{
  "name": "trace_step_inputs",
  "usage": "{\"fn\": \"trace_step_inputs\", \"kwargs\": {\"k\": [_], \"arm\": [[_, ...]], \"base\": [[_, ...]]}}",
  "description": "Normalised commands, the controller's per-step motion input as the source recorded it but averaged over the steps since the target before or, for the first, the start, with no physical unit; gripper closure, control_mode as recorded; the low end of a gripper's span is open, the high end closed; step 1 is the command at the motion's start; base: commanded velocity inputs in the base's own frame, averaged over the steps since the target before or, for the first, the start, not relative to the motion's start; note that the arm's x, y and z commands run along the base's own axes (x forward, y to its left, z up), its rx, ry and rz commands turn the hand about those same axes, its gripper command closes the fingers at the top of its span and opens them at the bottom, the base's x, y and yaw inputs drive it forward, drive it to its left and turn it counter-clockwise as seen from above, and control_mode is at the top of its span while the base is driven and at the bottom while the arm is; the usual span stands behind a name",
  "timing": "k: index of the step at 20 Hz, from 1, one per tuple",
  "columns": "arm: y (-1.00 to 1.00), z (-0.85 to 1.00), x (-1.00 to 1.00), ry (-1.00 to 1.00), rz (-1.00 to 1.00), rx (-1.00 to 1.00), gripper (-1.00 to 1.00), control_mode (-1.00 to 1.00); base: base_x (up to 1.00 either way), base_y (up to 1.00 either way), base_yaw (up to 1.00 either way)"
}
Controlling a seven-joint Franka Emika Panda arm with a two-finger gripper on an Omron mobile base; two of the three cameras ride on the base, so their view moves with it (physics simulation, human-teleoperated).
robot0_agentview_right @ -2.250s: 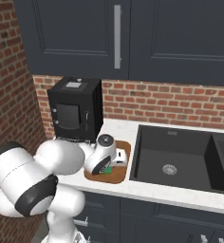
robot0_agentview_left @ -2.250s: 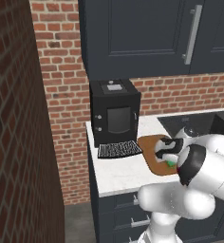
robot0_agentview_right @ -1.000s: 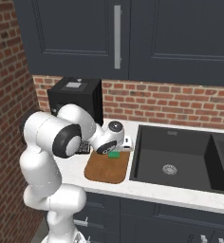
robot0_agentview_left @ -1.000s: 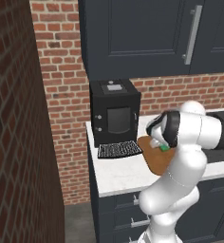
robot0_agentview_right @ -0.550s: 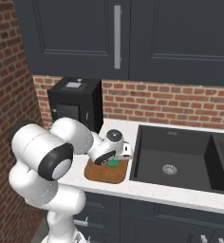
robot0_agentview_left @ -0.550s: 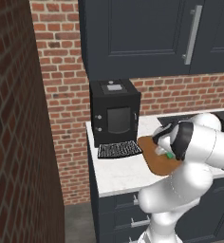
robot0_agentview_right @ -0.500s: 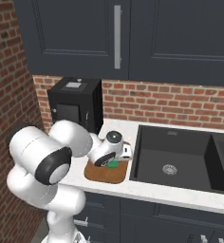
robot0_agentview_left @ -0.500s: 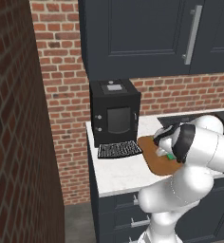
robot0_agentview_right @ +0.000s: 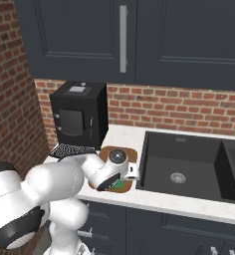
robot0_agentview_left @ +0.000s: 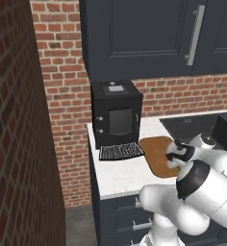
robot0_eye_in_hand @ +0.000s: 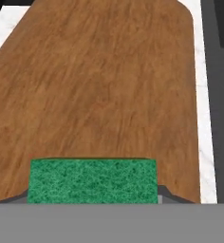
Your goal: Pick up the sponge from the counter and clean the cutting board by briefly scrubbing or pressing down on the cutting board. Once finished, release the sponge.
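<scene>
biggest risk here: the jaws are clenched on the sponge (robot0_eye_in_hand: 92, 180) low over the cutting board (robot0_eye_in_hand: 99, 85), so a hard push could skid the board along the counter (robot0_agentview_left: 120, 173) toward the sink (robot0_agentview_right: 184, 169). sponge shows a fuzzy green top, board is warm brown wood.

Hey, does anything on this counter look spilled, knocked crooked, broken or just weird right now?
Nothing stands out. The sponge sits in the gripper over the cutting board, whose wood looks clean and undamaged. The black ribbed mat lies flat on the counter.
</scene>
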Motion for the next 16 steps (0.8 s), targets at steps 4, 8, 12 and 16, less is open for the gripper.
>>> {"fn": "trace_step_inputs", "kwargs": {"k": [4, 8, 12, 16], "arm": [[-0.04, -0.01, -0.03, 0.00, 0.00, 0.00, 1.00, -1.00], [-0.03, 0.00, 0.53, 0.00, 0.00, 0.00, 1.00, -1.00], [0.00, -0.01, 0.76, 0.00, 0.00, 0.00, 1.00, -1.00], [0.00, -0.07, 0.80, 0.00, 0.00, 0.00, 1.00, -1.00]], "base": [[0.00, 0.00, 0.00], [0.00, 0.00, 0.00], [0.00, 0.00, 0.00], [0.00, 0.00, 0.00]]}}
